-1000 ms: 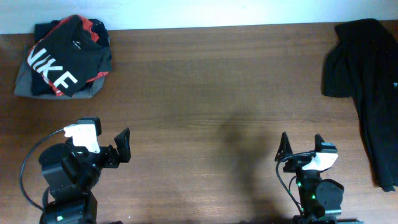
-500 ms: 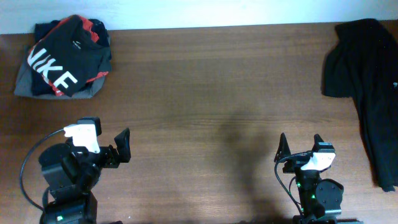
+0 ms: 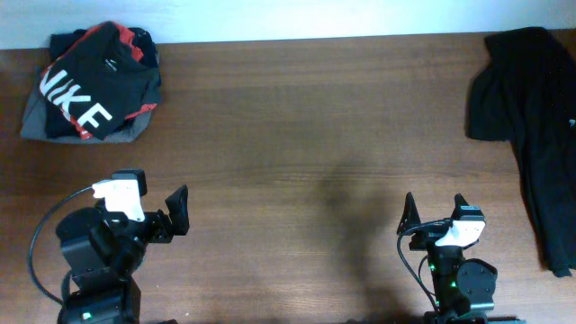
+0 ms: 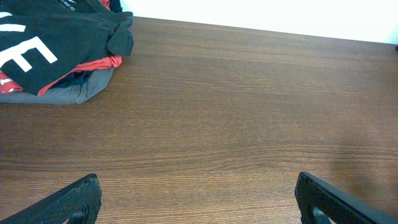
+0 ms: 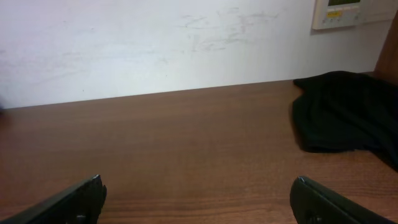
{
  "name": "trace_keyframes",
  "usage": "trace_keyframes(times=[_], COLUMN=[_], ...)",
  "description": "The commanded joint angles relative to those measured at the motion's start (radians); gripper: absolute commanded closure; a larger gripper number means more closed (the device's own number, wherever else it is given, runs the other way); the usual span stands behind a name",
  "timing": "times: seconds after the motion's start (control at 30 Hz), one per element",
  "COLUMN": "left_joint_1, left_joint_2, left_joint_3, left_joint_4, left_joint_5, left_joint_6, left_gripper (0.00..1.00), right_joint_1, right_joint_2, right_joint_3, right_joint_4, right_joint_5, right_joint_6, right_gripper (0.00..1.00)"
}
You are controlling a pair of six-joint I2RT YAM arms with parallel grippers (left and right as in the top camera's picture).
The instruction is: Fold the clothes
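The clothes, a black T-shirt with big white NIKE lettering (image 3: 90,83), lie folded on top of a small pile at the table's far left corner. The left wrist view shows the same shirt (image 4: 43,34) at its upper left, with a red garment (image 4: 74,71) peeking out under it. My left gripper (image 3: 149,207) stands open near the front left, well short of the pile, with only bare wood between its fingers (image 4: 74,199). At the front right, my right gripper (image 3: 436,212) is open too, and its fingertips (image 5: 81,196) hold nothing.
A plain black garment (image 3: 529,117) lies spread and crumpled along the right edge of the brown wooden table (image 3: 297,117), also seen in the right wrist view (image 5: 348,112). A grey garment (image 3: 36,121) is at the bottom of the pile. A white wall (image 5: 155,43) stands behind the table.
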Motion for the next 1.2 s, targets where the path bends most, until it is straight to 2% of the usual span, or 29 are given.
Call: trace_keyframes(times=[0.0, 0.27, 0.33, 0.4, 0.43, 0.5, 0.53, 0.7, 0.9, 1.1, 1.17], left_joint_1=[0.000, -0.040, -0.097, -0.186, -0.248, -0.302, -0.334, -0.333, -0.324, -0.292, -0.285], left_joint_2=[-0.002, -0.045, -0.045, -0.061, -0.088, -0.127, -0.175, -0.340, -0.516, -0.665, -0.659], left_joint_3=[-0.003, -0.003, -0.012, -0.048, -0.100, -0.183, -0.276, -0.513, -0.610, -0.632, -0.632], left_joint_4=[0.002, 0.023, 0.034, 0.077, 0.145, 0.262, 0.385, 0.625, 0.607, 0.471, 0.452], left_joint_5=[0.014, 0.051, 0.003, -0.108, -0.184, -0.238, -0.259, -0.286, -0.312, -0.309, -0.308], left_joint_6=[-0.010, -0.032, -0.032, -0.033, -0.034, -0.036, -0.037, -0.086, -0.085, -0.080, -0.074], left_gripper=[0.01, 0.01, 0.01, 0.01, 0.01, 0.01, 0.01, 0.01, 0.01, 0.01, 0.01], right_joint_1=[0.009, 0.009, 0.009, 0.009, 0.009, 0.009, 0.009, 0.009, 0.009, 0.009, 0.009], right_joint_2=[-0.009, -0.009, -0.009, -0.009, -0.009, -0.009, -0.009, -0.009, -0.009, -0.009, -0.009], right_joint_3=[-0.005, -0.005, -0.005, -0.005, -0.005, -0.005, -0.005, -0.005, -0.005, -0.005, -0.005], right_joint_4=[-0.009, -0.009, -0.009, -0.009, -0.009, -0.009, -0.009, -0.009, -0.009, -0.009, -0.009], right_joint_5=[-0.006, -0.006, -0.006, -0.006, -0.006, -0.006, -0.006, -0.006, -0.006, -0.006, -0.006], right_joint_6=[0.000, 0.000, 0.000, 0.000, 0.000, 0.000, 0.000, 0.000, 0.000, 0.000, 0.000], right_gripper=[0.01, 0.01, 0.01, 0.01, 0.01, 0.01, 0.01, 0.01, 0.01, 0.01, 0.01])
